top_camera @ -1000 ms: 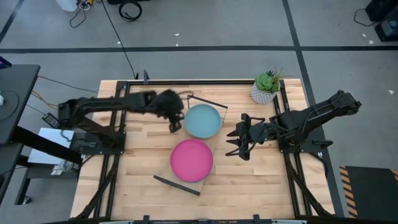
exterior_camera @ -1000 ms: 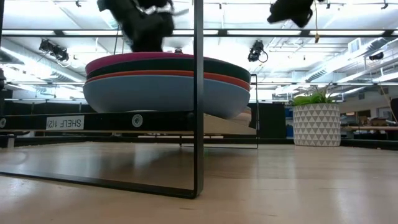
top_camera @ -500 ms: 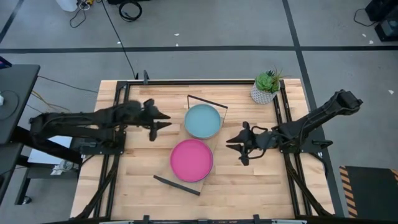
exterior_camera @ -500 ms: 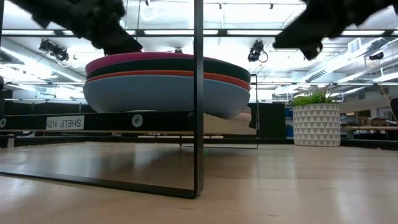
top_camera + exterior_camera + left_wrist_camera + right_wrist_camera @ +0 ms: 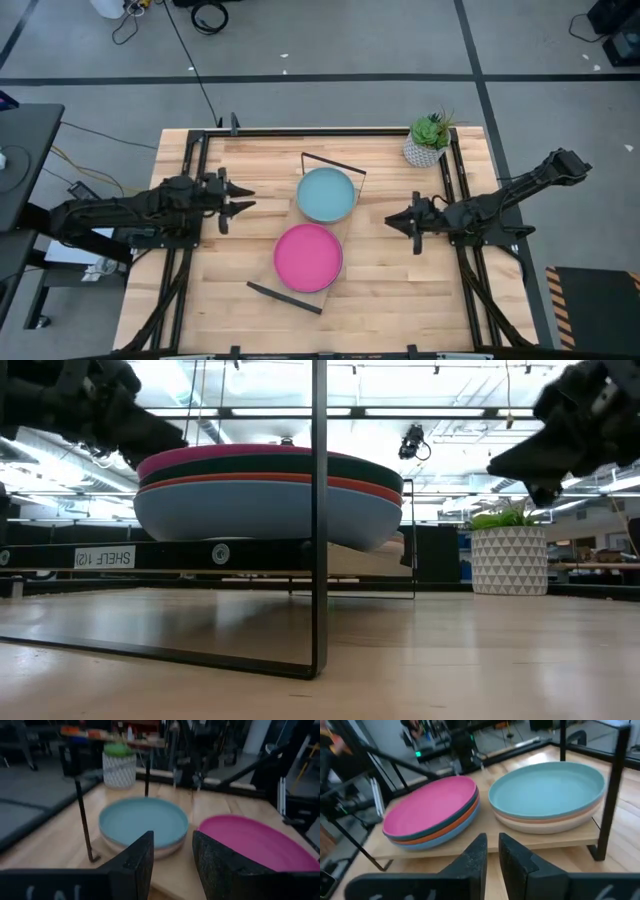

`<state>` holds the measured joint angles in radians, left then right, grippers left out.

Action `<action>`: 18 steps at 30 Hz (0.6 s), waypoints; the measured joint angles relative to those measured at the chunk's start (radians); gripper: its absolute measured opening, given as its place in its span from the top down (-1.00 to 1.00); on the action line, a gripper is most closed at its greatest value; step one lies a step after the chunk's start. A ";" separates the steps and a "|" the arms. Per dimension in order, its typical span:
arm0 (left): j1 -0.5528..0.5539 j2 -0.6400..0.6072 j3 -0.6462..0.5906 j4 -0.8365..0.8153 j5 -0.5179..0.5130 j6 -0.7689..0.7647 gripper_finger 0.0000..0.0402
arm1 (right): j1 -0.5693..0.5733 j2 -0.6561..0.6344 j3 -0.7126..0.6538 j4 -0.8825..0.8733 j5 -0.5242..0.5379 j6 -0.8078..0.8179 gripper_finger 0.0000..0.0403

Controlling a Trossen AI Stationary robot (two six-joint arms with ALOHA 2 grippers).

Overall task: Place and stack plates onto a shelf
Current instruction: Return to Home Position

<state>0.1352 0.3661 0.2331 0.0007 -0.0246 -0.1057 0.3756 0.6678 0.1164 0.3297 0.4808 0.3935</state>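
Two stacks of plates rest on the light wood shelf (image 5: 347,228) in the middle of the table. The far stack (image 5: 325,194) has a light blue plate on top, over tan and cream ones (image 5: 547,815). The near stack (image 5: 308,257) is topped by magenta, with dark teal, orange and blue beneath (image 5: 260,490). My left gripper (image 5: 240,201) hovers open to the left of the shelf, pointing at it. My right gripper (image 5: 392,221) hovers shut to the right, also pointing at the shelf. Neither holds anything.
Black wire frames stand at the shelf's far end (image 5: 335,165) and near end (image 5: 285,298). A potted plant (image 5: 428,142) stands at the table's far right corner. Bare slatted tabletop lies on both sides of the shelf and toward the near edge.
Both arms have drawn back from the shelf. My left gripper has moved from beside the light blue stack toward the table's left edge and risen a little. My right gripper has pulled toward the right edge, and its spread fingers have come together. The plates have stayed put.
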 joint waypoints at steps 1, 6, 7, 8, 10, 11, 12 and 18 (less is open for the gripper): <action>0.000 -0.021 -0.005 0.007 -0.003 0.005 0.30 | 0.000 -0.030 -0.035 0.035 0.000 -0.001 0.74; 0.001 -0.121 -0.038 -0.018 -0.043 0.036 0.30 | 0.000 -0.160 -0.107 0.019 -0.006 0.020 0.74; 0.001 -0.140 -0.049 -0.025 -0.045 0.039 0.30 | 0.000 -0.178 -0.108 0.009 -0.006 0.018 0.74; 0.001 -0.154 -0.058 -0.025 -0.045 0.038 0.30 | 0.000 -0.194 -0.109 0.010 -0.006 0.005 0.74; 0.001 -0.190 -0.084 -0.027 -0.042 0.036 0.30 | 0.000 -0.231 -0.110 0.009 -0.012 -0.024 0.74; 0.001 -0.205 -0.098 -0.028 -0.042 0.034 0.30 | 0.000 -0.247 -0.110 0.009 -0.018 -0.034 0.74; 0.001 -0.221 -0.114 -0.028 -0.042 0.031 0.30 | 0.000 -0.259 -0.110 0.009 -0.019 -0.045 0.74; 0.001 -0.309 -0.195 -0.027 -0.041 0.025 0.30 | 0.001 -0.282 -0.110 0.002 -0.032 -0.082 0.74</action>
<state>0.1364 0.0569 0.0382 -0.0265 -0.0660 -0.0803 0.3763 0.3859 0.0059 0.3319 0.4486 0.3113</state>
